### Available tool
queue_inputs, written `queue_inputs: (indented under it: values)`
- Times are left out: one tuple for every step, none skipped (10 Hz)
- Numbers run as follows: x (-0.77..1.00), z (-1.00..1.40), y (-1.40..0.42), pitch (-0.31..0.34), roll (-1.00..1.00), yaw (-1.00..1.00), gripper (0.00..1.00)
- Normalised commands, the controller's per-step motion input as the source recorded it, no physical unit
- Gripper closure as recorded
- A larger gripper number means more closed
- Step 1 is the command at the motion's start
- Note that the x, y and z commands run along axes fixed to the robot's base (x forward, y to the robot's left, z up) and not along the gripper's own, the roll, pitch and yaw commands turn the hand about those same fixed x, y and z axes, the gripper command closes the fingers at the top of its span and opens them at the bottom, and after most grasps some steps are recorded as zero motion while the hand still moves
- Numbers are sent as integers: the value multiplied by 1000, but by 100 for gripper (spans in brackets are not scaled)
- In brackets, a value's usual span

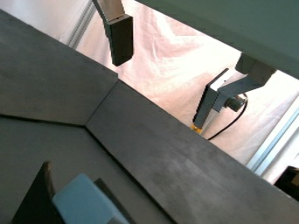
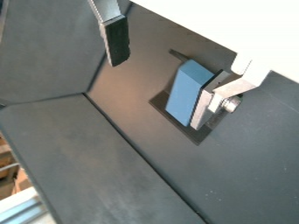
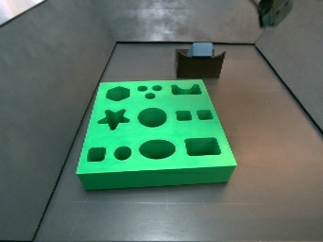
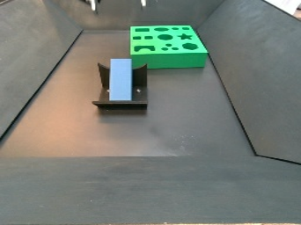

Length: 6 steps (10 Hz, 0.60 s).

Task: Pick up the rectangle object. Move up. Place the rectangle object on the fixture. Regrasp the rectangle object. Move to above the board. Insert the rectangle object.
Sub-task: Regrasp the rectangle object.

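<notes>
Right now you're looking at the rectangle object [image 4: 120, 79] resting in the fixture [image 4: 119, 103], sitting in the notch, nearest the camera in that side view; beyond it the board [image 4: 168, 45] is lying flat on the dark floor, well apart from the fixture. Up high, the gripper [image 2: 163, 52] is hovering clear of everything, only its tips poking in at the upper edge of a side view [image 4: 118, 4]. Jaws are standing wide and holding nothing: in both wrist views you're seeing one dark-padded finger [image 2: 115, 40] and the other finger [image 2: 222, 94] far apart with open space between, the block [image 2: 184, 94] and fixture showing below near one finger. In the other side view the block [image 3: 201, 49] is sticking up out of the fixture [image 3: 199, 64] behind the board [image 3: 155, 131]. By my read the block is placed and the regrasp is coming. Watch out: if you're descending off-centre, a finger could be clipping the block's top or the fixture wall and knocking it out of the notch; a skewed grip would then be jamming at the rectangle cutout [image 3: 202, 146]. Depth from here is hard to judge.
</notes>
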Motion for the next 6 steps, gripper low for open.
queue_inputs:
  values:
    - [45, -1000, 73, 15, 26, 138, 0]
    - [54, -1000, 65, -26, 34, 129, 0]
    - [59, -1000, 62, -44, 38, 121, 0]
    - [70, -1000, 59, -73, 53, 94, 0]
    - [83, -1000, 51, -91, 69, 63, 0]
    - [95, -1000, 46, -91, 73, 38, 0]
